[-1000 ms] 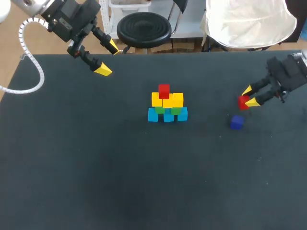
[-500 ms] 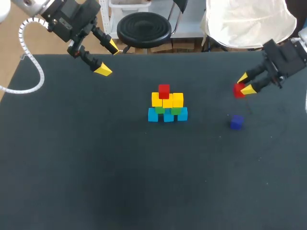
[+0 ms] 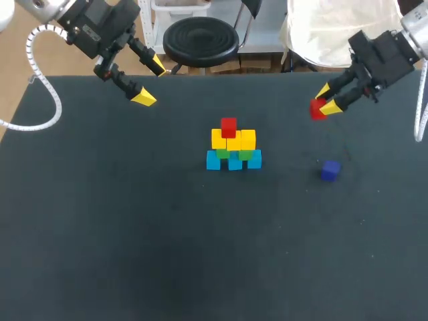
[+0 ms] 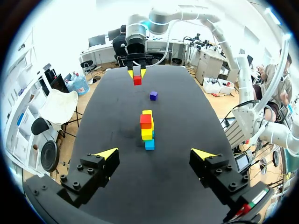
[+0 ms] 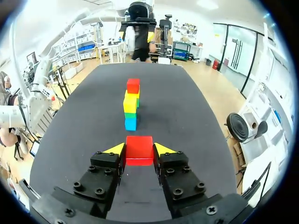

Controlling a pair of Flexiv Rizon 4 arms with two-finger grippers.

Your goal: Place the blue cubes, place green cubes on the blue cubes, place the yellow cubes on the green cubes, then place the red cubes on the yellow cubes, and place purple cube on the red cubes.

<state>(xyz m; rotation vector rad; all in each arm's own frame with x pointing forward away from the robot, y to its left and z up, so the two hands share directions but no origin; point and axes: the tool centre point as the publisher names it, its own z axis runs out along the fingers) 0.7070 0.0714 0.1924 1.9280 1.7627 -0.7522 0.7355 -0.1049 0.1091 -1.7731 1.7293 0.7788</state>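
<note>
A stack of cubes stands mid-table: blue cubes at the base, green ones on them, yellow cubes above, one red cube on top. My right gripper is shut on a second red cube, held in the air right of the stack; the right wrist view shows that red cube clamped between the yellow tips with the stack ahead. A purple cube lies on the table below the right gripper. My left gripper hangs open and empty over the far left of the table; in its wrist view, the left gripper faces the stack.
The black table bears nothing else. A broad bare surface lies in front of the stack and on both sides of it.
My right gripper has risen from near the table and moved up and towards the stack with the red cube held in it. The left arm and the purple cube have stayed put.
</note>
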